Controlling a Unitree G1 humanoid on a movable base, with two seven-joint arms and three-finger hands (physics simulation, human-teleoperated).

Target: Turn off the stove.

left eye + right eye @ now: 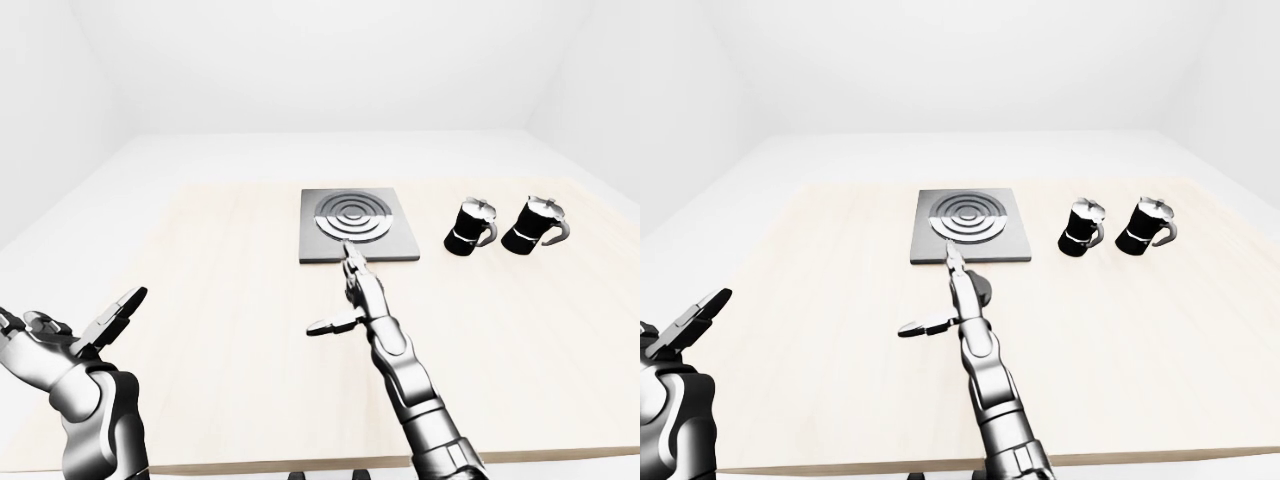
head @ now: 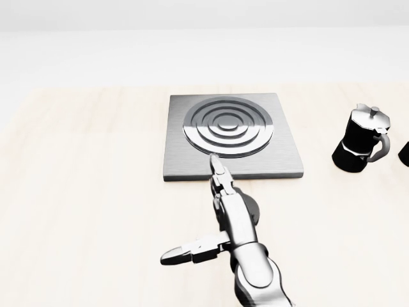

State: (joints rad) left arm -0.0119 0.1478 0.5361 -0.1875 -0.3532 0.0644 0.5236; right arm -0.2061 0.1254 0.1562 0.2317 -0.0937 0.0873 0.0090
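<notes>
We count one stove, a flat grey square plate with a single ringed burner, and two black coffee pots. Both pots show in the left-eye view, the nearer pot and the farther pot, standing upright side by side to the right of the stove and well apart from it. The stove lies near the middle of a pale wooden tabletop, toward its far edge in the eye views.

The tabletop sits in a plain white room with bare walls and a light floor.

Our right hand reaches over the tabletop toward the stove's lower edge. Its fingers are spread apart: one long finger points onto the stove's near border, and the thumb juts out to the left. It holds nothing.

Our left hand is at the lower left of the left-eye view, raised off the tabletop with its fingers apart and empty.

The head view shows only one whole pot and no left hand; the eye views show both. The head view shows a dark round shape just below the stove's edge, partly hidden behind the right hand.
</notes>
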